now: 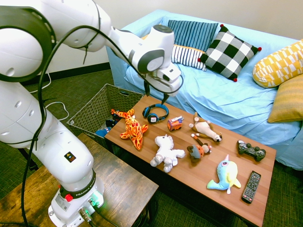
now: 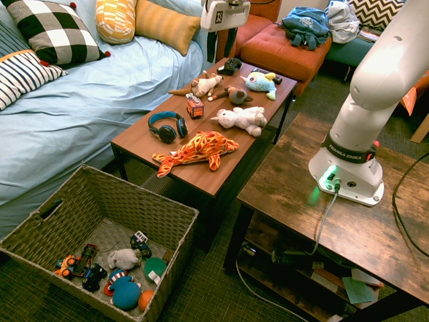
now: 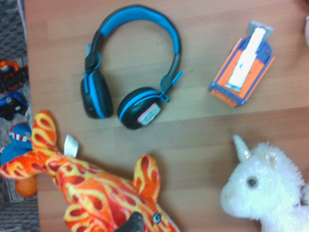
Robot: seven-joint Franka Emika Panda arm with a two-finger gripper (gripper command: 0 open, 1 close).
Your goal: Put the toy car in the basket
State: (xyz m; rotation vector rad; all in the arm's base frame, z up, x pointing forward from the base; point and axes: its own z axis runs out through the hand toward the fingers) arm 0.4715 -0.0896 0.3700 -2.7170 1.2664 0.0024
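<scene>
Toy fire truck [image 1: 174, 124] on surface [image 1: 229, 147], just beside headphones [image 1: 155, 114], ladder [image 3: 247, 59] up, likely set apart for easy pick. Long axis roughly along headphones' cups-to-band line, skewed; ladder follows it, grey piece at band-side end, front unclear. Basket [image 1: 97, 108] past headphones' far side, probably for drop-off. End effector [image 1: 155, 94] above headphones, open, holding nothing.

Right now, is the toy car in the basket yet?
Not yet. The toy car is still on the table, near the headphones. The gripper is open above the table, holding nothing. Picking up the car and putting it in the basket are both left to do.
</scene>
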